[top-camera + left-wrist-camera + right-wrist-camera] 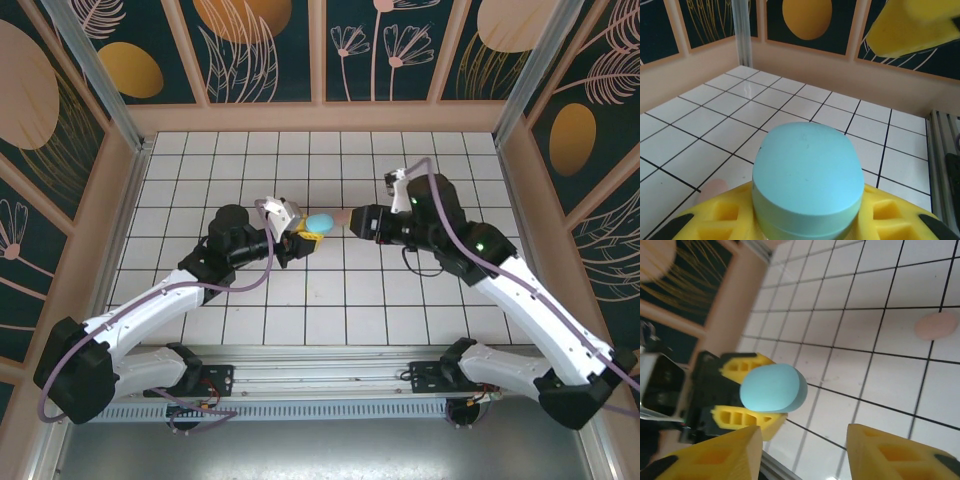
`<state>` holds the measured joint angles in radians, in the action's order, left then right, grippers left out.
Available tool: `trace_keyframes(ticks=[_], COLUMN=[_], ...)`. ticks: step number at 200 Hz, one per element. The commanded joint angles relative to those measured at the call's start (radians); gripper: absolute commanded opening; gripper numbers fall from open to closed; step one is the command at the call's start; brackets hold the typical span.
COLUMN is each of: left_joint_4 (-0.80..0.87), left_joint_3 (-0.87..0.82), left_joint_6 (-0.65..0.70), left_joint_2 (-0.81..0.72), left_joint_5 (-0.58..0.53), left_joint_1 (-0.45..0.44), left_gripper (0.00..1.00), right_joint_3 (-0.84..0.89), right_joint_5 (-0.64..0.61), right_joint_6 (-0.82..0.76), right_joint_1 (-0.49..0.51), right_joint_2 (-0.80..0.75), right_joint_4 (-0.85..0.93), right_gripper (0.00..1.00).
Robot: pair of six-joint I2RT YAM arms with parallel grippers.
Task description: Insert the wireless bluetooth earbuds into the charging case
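One light-blue case (320,222), one pink oval (936,326), two end effectors, left (305,233) and right (805,450)

Bench-top robot test cell in a lab: white tiled floor (330,200), printed leaf-pattern wall panels (265,50), aluminium frame post (95,75), aluminium mounting rail (320,362).

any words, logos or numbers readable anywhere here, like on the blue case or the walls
No readable text anywhere in these views.
teal case: plain lid, no logo or label.
wall panels: leaf and circle patterns, no words.
pink case: blurred, no marking can be made out.
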<state>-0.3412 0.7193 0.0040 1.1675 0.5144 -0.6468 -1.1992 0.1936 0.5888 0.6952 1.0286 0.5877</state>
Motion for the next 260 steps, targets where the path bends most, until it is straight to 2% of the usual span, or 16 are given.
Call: trace_keyframes(ticks=[1,51,122,147,182,197,213,227,260], left_joint_4=[-0.069,-0.118,-0.211,-0.213,-0.188,-0.178,-0.159,-0.131,-0.056], left_joint_3=[-0.002,-0.001,-0.027,-0.027,-0.027,-0.031,-0.034,-0.033,-0.041], left_joint_6=[-0.027,-0.085,-0.157,-0.157,-0.146,-0.141,-0.133,-0.117,-0.077], left_joint_2=[-0.023,-0.026,-0.015,-0.016,-0.009,-0.012,-0.020,-0.029,-0.066], left_joint_5=[0.017,0.074,0.110,0.097,0.068,0.040,0.008,-0.031,-0.156], left_joint_1=[0.000,0.001,0.001,0.001,0.001,0.000,0.001,0.002,0.001], left_gripper=[0.14,0.14,0.15,0.15,0.16,0.17,0.24,0.35,0.71], right_joint_3=[0.096,0.212,0.280,0.289,0.298,0.304,0.311,0.314,0.324], right_joint_5=[0.084,0.249,0.433,0.490,0.517,0.525,0.526,0.515,0.437], right_joint_6=[0.101,0.229,0.328,0.360,0.368,0.375,0.378,0.379,0.348], right_joint_1=[-0.031,-0.054,-0.062,-0.063,-0.063,-0.065,-0.067,-0.075,-0.126], right_joint_2=[-0.008,0.018,0.114,0.138,0.150,0.157,0.166,0.176,0.213], right_joint_4=[-0.197,-0.478,-0.684,-0.746,-0.793,-0.811,-0.819,-0.814,-0.766], right_gripper=[0.58,0.64,0.57,0.48,0.27,0.20,0.18,0.16,0.13])
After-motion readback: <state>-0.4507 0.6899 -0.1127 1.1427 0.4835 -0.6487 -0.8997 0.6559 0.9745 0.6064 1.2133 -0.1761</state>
